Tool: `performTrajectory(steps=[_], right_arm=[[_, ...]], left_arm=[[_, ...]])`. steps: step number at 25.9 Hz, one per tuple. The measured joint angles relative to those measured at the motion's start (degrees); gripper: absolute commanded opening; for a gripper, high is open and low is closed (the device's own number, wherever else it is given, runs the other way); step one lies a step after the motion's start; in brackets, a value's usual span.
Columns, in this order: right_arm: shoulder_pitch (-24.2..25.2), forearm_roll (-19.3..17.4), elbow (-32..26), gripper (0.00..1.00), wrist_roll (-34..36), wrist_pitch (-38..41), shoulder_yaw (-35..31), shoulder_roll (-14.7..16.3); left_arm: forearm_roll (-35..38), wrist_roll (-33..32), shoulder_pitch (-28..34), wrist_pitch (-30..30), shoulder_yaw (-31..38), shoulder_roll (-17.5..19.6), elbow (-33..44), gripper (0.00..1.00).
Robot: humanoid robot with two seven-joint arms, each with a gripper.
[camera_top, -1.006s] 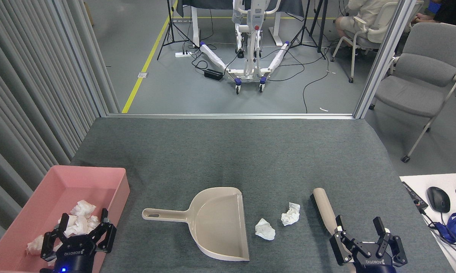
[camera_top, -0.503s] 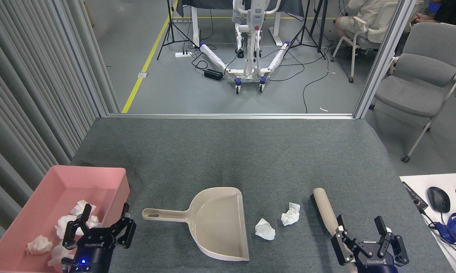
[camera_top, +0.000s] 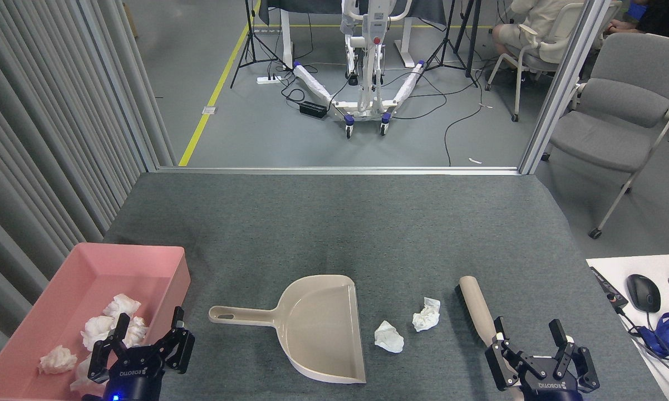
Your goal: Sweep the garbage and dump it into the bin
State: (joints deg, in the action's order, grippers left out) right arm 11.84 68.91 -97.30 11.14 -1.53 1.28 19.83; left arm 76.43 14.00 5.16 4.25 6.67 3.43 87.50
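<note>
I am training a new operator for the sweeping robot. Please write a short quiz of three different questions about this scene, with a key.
1. True or false: both grippers, the left gripper and the right gripper, are open and hold nothing.
2. How many tissue wads lie on the table between the dustpan and the brush?
3. Multiple choice: the dustpan's handle points toward
A. the pink bin
B. the brush
C. the far edge of the table

Key:
1. True.
2. Two: one wad near the dustpan's open edge, another wad closer to the brush.
3. A.
</note>
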Motion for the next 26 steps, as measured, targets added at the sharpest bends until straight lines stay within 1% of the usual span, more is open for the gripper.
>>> performTrajectory(steps=[7, 18, 26], right_arm=[[-0.05, 0.00, 0.00, 0.98, -0.01, 0.00, 0.04, -0.02], [-0.03, 0.00, 0.00, 0.98, -0.18, -0.21, 0.02, -0.05], [-0.09, -0.07, 0.24, 0.98, -0.09, -0.67, 0.09, -0.14]], left_arm=[[-0.62, -0.02, 1.25, -1.91, -0.16, 0.20, 3.13, 0.99], [-0.89, -0.16, 0.62, -1.55, -0.24, 2.52, 1.86, 0.99], [-1.01, 0.05, 1.11, -1.87, -0.55, 2.56, 2.63, 0.99]])
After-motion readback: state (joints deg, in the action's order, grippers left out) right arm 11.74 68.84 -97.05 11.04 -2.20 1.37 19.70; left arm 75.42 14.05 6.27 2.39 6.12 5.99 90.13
